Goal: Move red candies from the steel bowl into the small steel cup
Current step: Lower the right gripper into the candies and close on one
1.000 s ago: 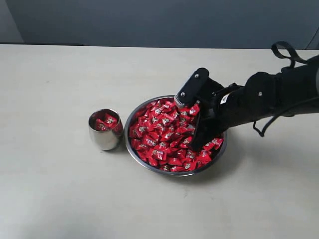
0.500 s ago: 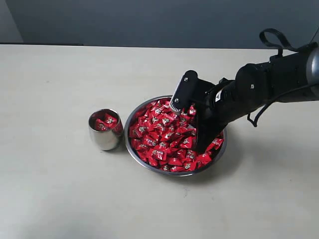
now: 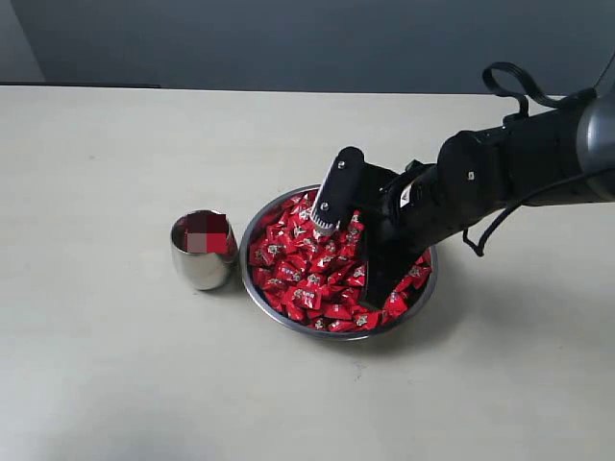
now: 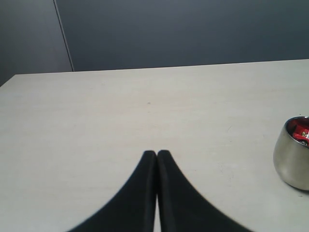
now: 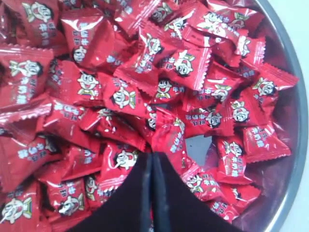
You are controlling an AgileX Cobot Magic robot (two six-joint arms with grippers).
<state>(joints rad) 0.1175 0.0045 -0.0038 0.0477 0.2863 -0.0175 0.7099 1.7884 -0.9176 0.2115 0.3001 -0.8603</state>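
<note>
Moved, exterior view: the right arm has swung toward the left of the frame over the last second. Its black wrist block has gone from the upper right of the steel bowl to its upper middle, nearer the small steel cup.
Right pincer, exterior view: the right pincer is a dark wedge pointing down into the red candies at the bowl's lower right.
Bowl and cup, exterior view: the bowl is at frame centre, heaped full. The cup stands just beside its left rim on the counter, with some red inside.
Left pincer, left wrist view: the left pincer has its tips pressed together on nothing. It hangs over bare counter, well apart from the cup.
Cup contents, left wrist view: a red candy shows inside the cup's rim.
Right pincer, right wrist view: the tips are closed flush together just over the pile. A bare patch of steel shows just beside them.
Hold, right wrist view: no wrapper shows between the tips, though a corner pinched beneath them might be hidden.
Meaning for the task: the sideways move looks like the shut, probably empty pincer lining up over the pile for a pick. If so, the pincer needs to reopen and dip into the pile again.
</note>
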